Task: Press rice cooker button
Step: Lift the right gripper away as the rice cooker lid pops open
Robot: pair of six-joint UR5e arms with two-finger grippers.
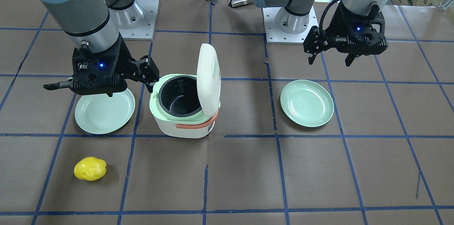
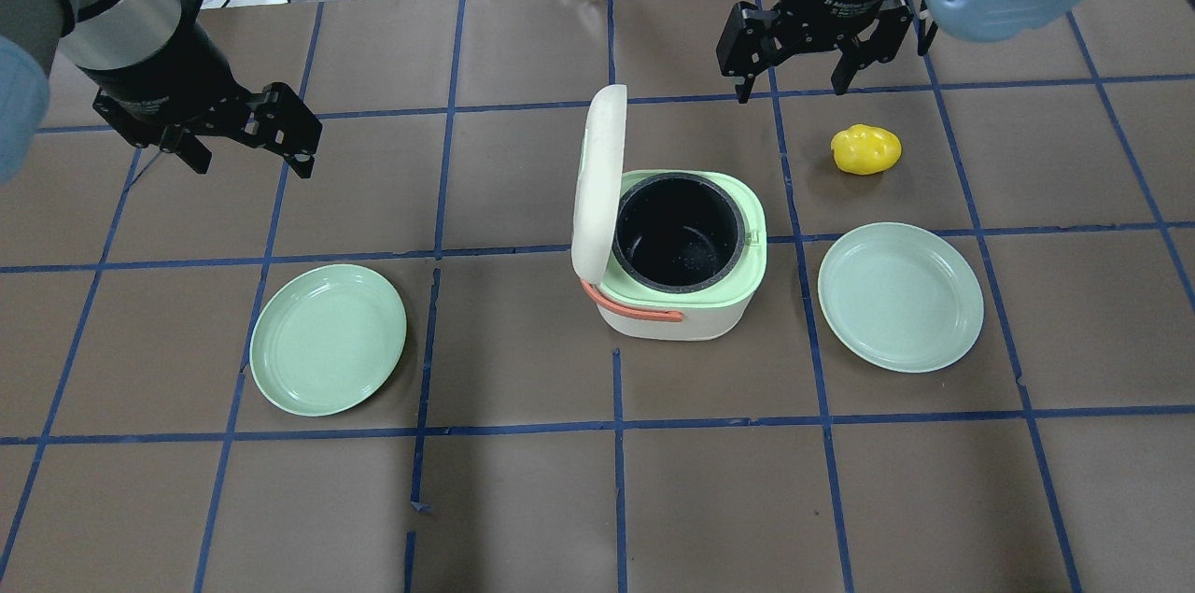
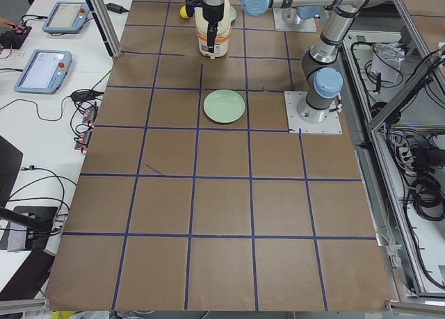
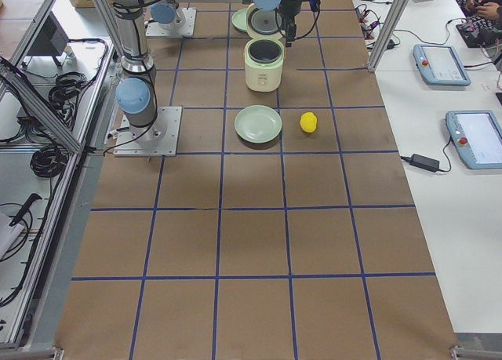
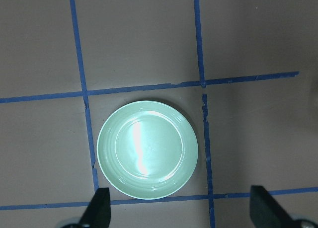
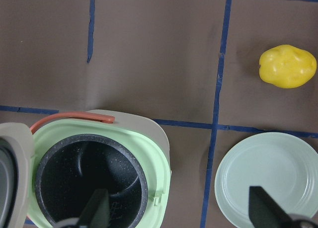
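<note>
The rice cooker [image 1: 184, 118] is white with a pale green rim and a coral handle. It stands mid-table with its lid [image 1: 209, 76] raised upright, showing the black inner pot [image 2: 680, 233]. It also shows in the right wrist view [image 6: 99, 173]. My right gripper [image 2: 792, 91] is open and empty. It hovers above the table beside the cooker, on the yellow object's side. In the front view it [image 1: 99, 88] hangs over a plate. My left gripper [image 2: 252, 165] is open and empty, high over the table's other side [image 1: 330, 60]. I cannot make out a button.
Two mint-green plates lie flat, one on each side of the cooker [image 2: 328, 338] [image 2: 900, 296]. The left wrist view looks straight down on one plate [image 5: 147, 148]. A yellow lumpy object [image 2: 866, 149] lies beyond the right plate. Blue tape lines grid the brown table.
</note>
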